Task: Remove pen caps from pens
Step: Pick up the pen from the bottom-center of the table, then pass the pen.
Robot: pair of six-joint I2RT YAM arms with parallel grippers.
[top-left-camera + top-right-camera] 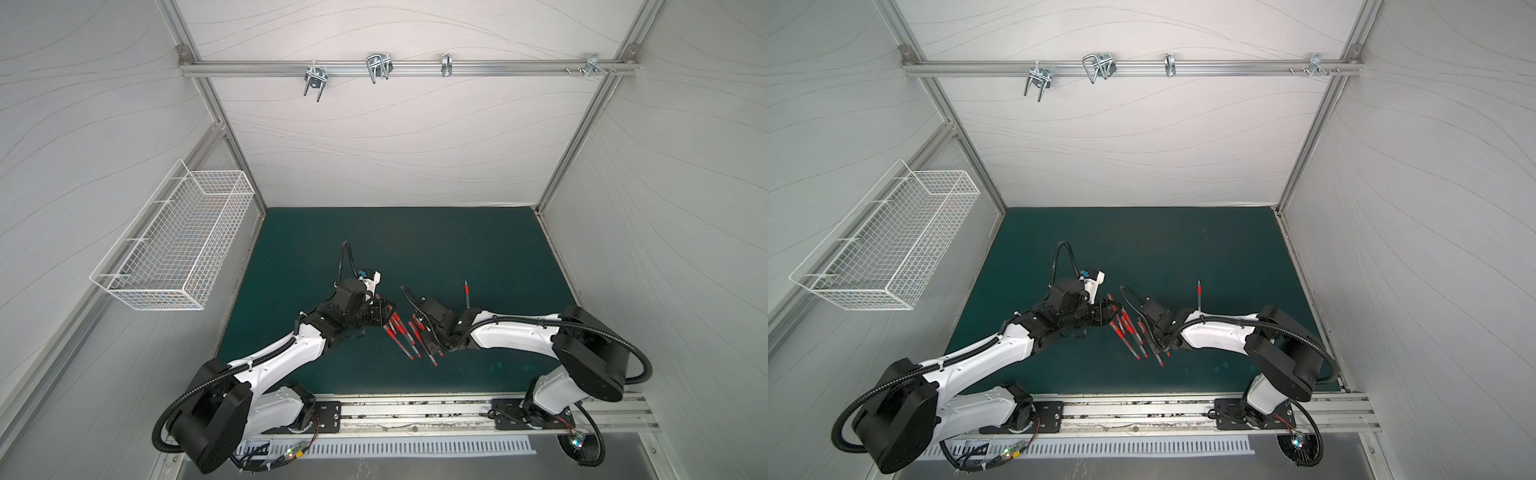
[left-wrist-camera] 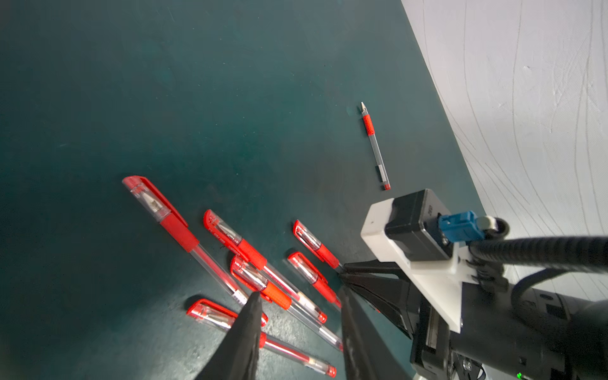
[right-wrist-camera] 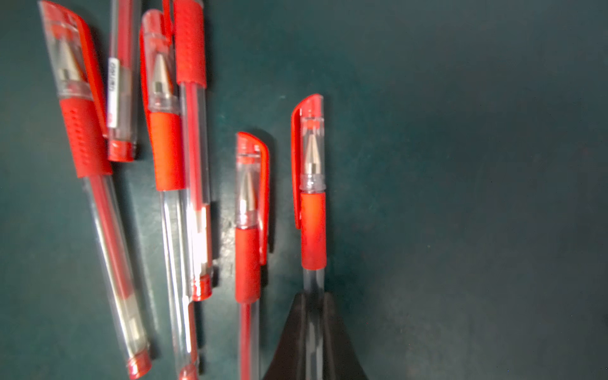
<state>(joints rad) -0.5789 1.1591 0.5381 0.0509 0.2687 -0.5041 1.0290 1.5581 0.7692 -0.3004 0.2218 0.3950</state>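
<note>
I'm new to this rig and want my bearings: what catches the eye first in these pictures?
A cluster of red-capped pens lies near the middle of the green mat, between the two arms. The right gripper is shut on the clear barrel of one capped pen at the cluster's edge, while the left gripper hovers open over the others. One uncapped pen lies alone, apart from the cluster.

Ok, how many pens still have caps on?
6 capped clear-barrelled plastic pens with red grips, clustered together: one pen clamped in the right pincer, its neighbour, four more bunched beside them. The seventh pen, lying apart, is uncapped. None seem hidden.
</note>
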